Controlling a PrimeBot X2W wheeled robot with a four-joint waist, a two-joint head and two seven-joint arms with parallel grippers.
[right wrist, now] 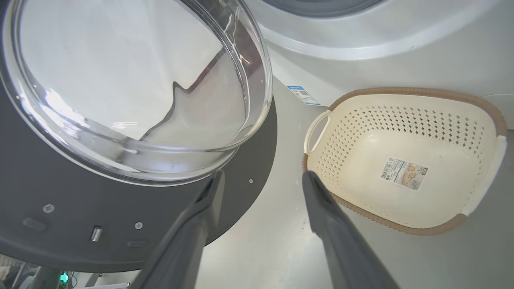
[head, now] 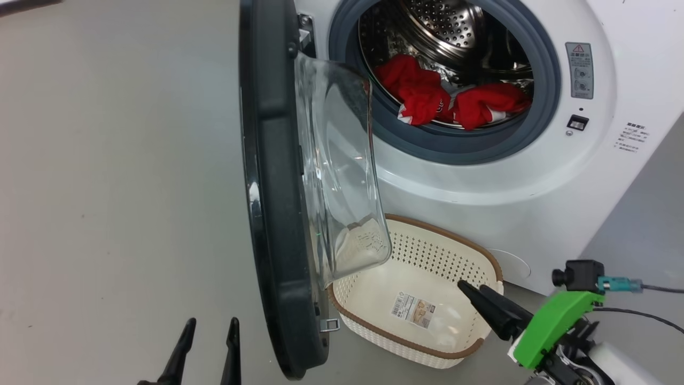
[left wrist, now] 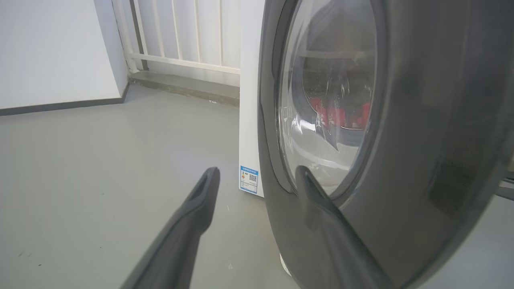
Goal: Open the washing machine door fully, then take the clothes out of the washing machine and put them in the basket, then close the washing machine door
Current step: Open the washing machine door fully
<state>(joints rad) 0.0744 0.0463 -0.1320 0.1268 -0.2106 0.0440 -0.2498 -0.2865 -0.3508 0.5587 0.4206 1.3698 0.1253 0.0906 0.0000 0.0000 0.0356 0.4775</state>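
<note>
Clothes lie red and bunched low in the drum of the washing machine. The basket stands empty on the floor just in front of it. The washing machine door stands out roughly square to the front, so I judge the opening about done and the reach for the clothes next.

Beside the door's outer face the left gripper hangs with jaws wide and holding nothing. Near the basket's rim the right gripper hovers, its jaws likewise wide and empty.

To do it well, the right arm should rise and go in over the grey ring. It should keep off the glass bowl that bulges above one end of the basket, then close low on one bunch.

The left wrist view gives the door's outer side, red showing through the glass, and a blue label low on the machine. The right wrist view gives the door's inner face, plus the basket's sticker and handle.
</note>
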